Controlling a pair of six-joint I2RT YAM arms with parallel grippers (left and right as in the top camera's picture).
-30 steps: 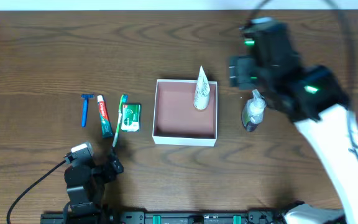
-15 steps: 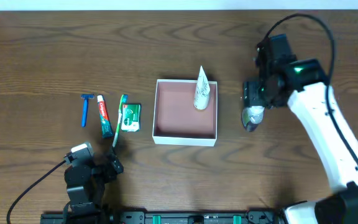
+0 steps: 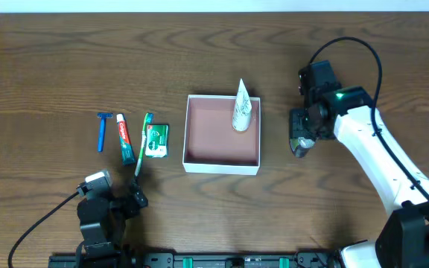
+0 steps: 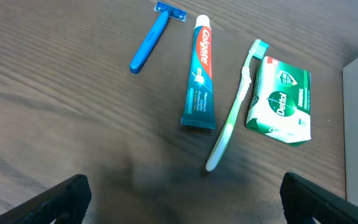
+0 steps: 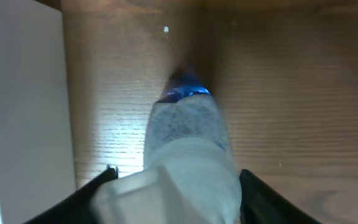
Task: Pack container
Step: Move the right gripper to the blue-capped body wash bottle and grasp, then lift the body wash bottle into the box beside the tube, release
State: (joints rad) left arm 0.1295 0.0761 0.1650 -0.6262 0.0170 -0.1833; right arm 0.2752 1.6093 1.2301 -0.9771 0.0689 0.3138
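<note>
The container (image 3: 222, 158) is a square box with white walls and a pink-brown inside, at the table's middle. A white tube (image 3: 241, 106) leans in its far right corner. A clear pump bottle (image 3: 301, 144) lies on the table right of the container. My right gripper (image 3: 304, 132) is low over it. In the right wrist view the jaws (image 5: 178, 186) straddle the bottle (image 5: 188, 140), the right finger against it and a small gap on the left. My left gripper (image 3: 118, 199) is open and empty near the front left edge, as its wrist view (image 4: 185, 199) shows.
Left of the container lie a blue razor (image 3: 103, 130), a toothpaste tube (image 3: 125, 138), a green toothbrush (image 3: 143, 141) and a green soap packet (image 3: 156, 141). They also show in the left wrist view, with the toothpaste (image 4: 199, 73) in the middle. The container's white wall (image 5: 23, 106) is left of the bottle.
My right arm has come down over the pump bottle, which is now partly covered. The left arm and the other things have not moved.
</note>
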